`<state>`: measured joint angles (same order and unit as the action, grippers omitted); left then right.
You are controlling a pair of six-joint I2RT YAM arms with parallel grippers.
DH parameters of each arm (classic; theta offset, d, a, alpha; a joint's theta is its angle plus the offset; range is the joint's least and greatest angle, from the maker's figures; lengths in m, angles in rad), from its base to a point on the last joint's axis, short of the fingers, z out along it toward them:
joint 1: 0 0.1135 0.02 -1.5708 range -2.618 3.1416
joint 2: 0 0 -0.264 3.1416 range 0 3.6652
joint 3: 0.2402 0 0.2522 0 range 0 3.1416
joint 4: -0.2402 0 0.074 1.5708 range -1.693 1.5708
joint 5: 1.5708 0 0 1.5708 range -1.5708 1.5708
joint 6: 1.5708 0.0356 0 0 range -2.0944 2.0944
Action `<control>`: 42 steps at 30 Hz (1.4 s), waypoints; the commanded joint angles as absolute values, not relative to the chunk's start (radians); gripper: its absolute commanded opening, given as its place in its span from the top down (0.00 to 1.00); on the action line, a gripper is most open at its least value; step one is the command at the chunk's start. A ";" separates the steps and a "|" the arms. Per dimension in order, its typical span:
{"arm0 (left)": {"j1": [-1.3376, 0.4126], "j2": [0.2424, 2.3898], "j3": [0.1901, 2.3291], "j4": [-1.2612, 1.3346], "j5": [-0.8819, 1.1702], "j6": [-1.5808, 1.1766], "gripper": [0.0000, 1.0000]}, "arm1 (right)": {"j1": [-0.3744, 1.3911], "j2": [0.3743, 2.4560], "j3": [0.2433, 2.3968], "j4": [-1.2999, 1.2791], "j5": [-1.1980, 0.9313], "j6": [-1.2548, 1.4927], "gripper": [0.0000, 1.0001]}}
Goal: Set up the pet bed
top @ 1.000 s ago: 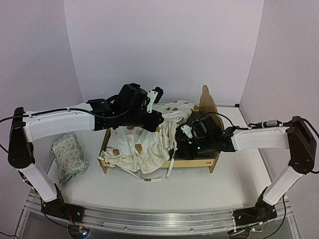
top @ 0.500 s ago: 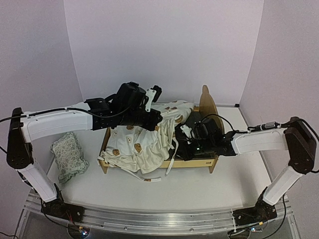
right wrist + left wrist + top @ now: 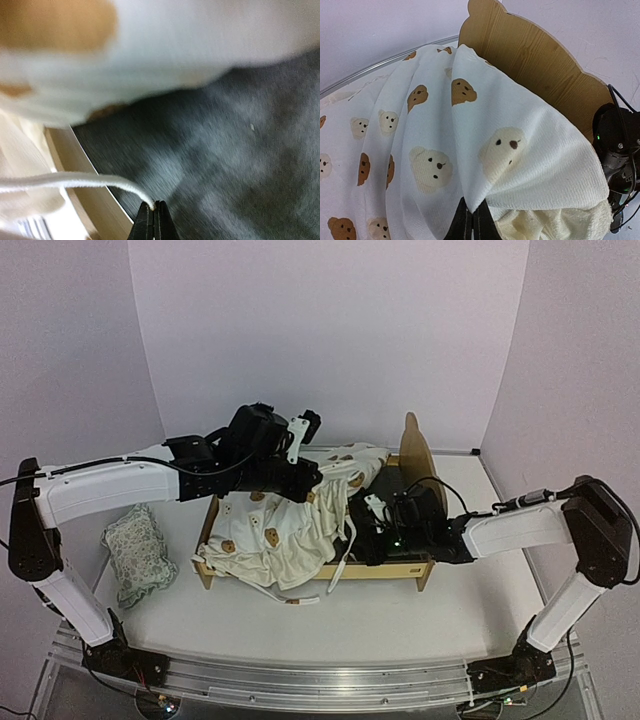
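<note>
From above, the pet bed [image 3: 400, 570] stands in the middle of the worktop [image 3: 440, 625], with its headboard [image 3: 418, 448] at the 3 o'clock end. The cover [image 3: 285, 535] lies bunched over the 9 o'clock half. The pillow [image 3: 138, 552] lies well apart at 9 o'clock. The tips of the left pincer [image 3: 316, 478] and the right pincer [image 3: 358, 538] are hidden here by cloth and arm bodies.

In the left wrist view, the left pincer [image 3: 472, 222] is closed tight on a small fold of the cover [image 3: 440, 150]. I think such a small pinch may slip, or a hard pull may drag the light frame.

In the right wrist view, the right pincer [image 3: 154, 220] is closed on the very end of a thin tie cord [image 3: 70, 180], above the grey base [image 3: 230, 160]. The cord could slide out. The cloth at 12 o'clock is blurred, and the cord is cut off at 9 o'clock.
</note>
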<state>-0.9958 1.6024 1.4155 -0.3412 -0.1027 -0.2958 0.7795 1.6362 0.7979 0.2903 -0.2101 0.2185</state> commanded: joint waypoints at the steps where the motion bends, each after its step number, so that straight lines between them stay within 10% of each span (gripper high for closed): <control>1: -0.996 1.562 1.419 -0.334 -0.079 -0.301 1.00 | 0.778 1.552 0.742 0.296 -0.178 0.136 1.00; 11: -0.997 1.603 1.436 -0.327 -0.038 -0.300 1.00 | 0.778 1.456 0.669 0.238 -0.124 0.114 1.00; 28: -1.002 1.671 1.449 -0.331 0.035 -0.295 1.00 | 0.778 1.272 0.674 0.036 -0.108 0.168 0.64; 42: -1.002 1.706 1.459 -0.322 0.036 -0.318 1.00 | 0.793 1.021 0.502 -0.093 -0.274 0.278 0.65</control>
